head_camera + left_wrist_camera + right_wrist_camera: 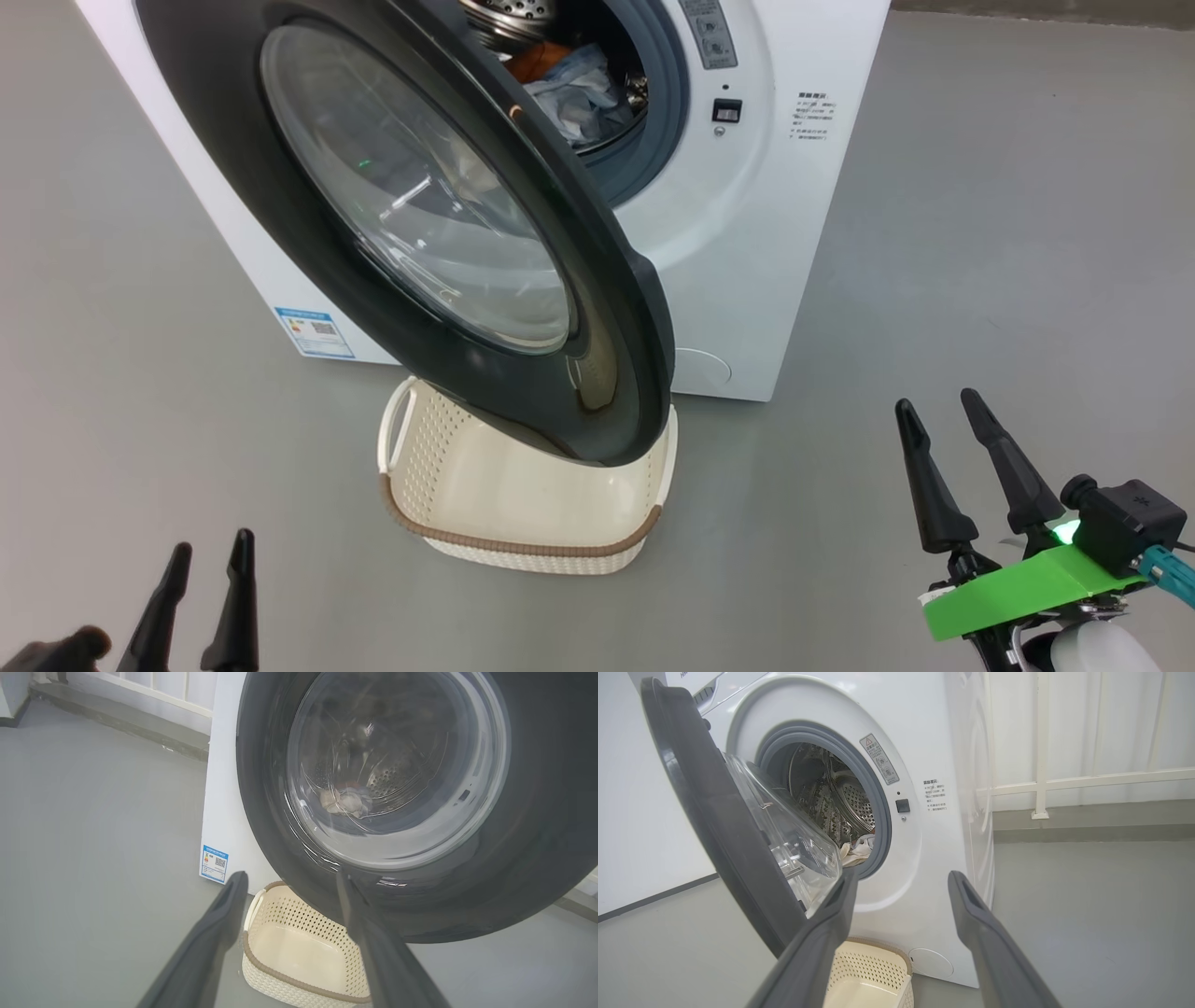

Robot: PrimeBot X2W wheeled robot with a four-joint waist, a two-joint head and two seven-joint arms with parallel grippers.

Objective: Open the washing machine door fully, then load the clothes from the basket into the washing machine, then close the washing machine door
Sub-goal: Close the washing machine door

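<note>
Clothes (574, 89) lie in the washing machine (747, 233)'s drum; the basket (523, 546) under the half-open washing machine door (401, 215) looks bare, so closing's next. Left gripper (213, 544) & right gripper (937, 401): jaws wide, holding nothing. Best push the door's black rim w/ the left one, steady, till it latches.

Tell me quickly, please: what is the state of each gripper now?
Left gripper: open, holding nothing.
Right gripper: open, holding nothing.
</note>
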